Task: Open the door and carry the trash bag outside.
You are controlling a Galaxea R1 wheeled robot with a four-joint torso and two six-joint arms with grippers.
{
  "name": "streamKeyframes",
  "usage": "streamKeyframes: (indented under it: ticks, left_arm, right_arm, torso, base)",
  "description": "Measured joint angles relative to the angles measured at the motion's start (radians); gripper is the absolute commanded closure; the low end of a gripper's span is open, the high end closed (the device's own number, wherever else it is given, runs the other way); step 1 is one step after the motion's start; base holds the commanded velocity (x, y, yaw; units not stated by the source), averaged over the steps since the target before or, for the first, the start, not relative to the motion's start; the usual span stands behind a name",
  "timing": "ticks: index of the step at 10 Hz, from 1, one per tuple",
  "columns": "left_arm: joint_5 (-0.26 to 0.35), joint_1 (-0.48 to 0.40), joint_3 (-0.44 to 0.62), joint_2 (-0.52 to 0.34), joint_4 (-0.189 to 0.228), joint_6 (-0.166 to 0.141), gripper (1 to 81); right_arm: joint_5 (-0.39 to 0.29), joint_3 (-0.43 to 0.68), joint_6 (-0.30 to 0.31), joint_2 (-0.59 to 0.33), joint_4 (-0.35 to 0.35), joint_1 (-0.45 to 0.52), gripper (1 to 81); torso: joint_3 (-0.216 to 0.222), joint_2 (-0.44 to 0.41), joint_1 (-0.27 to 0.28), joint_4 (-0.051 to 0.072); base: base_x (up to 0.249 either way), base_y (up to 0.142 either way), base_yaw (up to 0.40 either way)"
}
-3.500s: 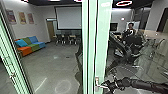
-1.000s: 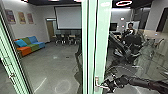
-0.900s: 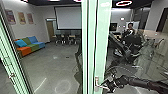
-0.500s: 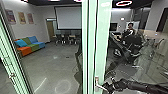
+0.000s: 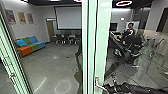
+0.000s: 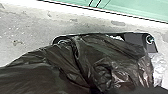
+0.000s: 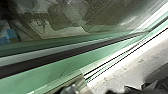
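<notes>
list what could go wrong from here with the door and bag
The right end effector is close to the free end of the door handle, so it might slip off when turning it.

The loose, wrinkled trash bag could snag or tear if it brushes the green frame on the way through.

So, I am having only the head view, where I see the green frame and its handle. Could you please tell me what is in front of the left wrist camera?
Observer: A dark trash bag, shiny and full of creases.

Operator: Thank you. And how does the ground look near this bag, please?

Observer: The ground there is pale and rough-looking, with some darker patches.

Operator: I understand. Is also something green visible from that wrist?

Observer: Yes, a green frame; a stretch of the pale ground shows between it and the bag.
</notes>
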Motion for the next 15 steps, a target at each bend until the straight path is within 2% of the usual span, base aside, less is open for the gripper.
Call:
streamKeyframes:
  ticks: [1, 6, 9, 12, 15]
  left_arm:
    - [0.0, 0.002, 0.0, 0.0, -0.004, 0.0, 81.1]
    - [0.0, 0.002, 0.0, 0.0, -0.007, 0.0, 81.1]
    - [0.0, 0.007, 0.0, -0.001, -0.007, 0.0, 81.1]
    - [0.0, 0.007, 0.0, -0.006, -0.009, -0.002, 81.1]
    - [0.001, 0.007, 0.0, -0.008, -0.024, -0.002, 81.1]
  right_arm:
    - [0.061, 0.001, 0.0, -0.006, 0.0, -0.018, 1.0]
    - [0.055, -0.036, -0.002, 0.021, -0.005, -0.026, 1.0]
    - [0.049, -0.113, -0.005, 0.074, -0.013, -0.045, 1.0]
    - [0.089, -0.207, -0.04, 0.119, -0.013, -0.06, 1.0]
    - [0.118, -0.236, -0.073, 0.127, -0.024, -0.062, 1.0]
  torso:
    - [0.0, 0.0, 0.0, 0.0]
    - [0.0, 0.0, 0.0, 0.0]
    - [0.0, 0.0, 0.0, 0.0]
    - [0.001, -0.001, -0.002, 0.0]
    - [0.001, -0.002, -0.003, 0.0]
  base:
    - [0.0, 0.0, 0.0]
    - [0.0, 0.0, 0.0]
    - [0.0, 0.0, 0.0]
    - [0.0, 0.0, 0.0]
    - [0.0, 0.0, 0.0]
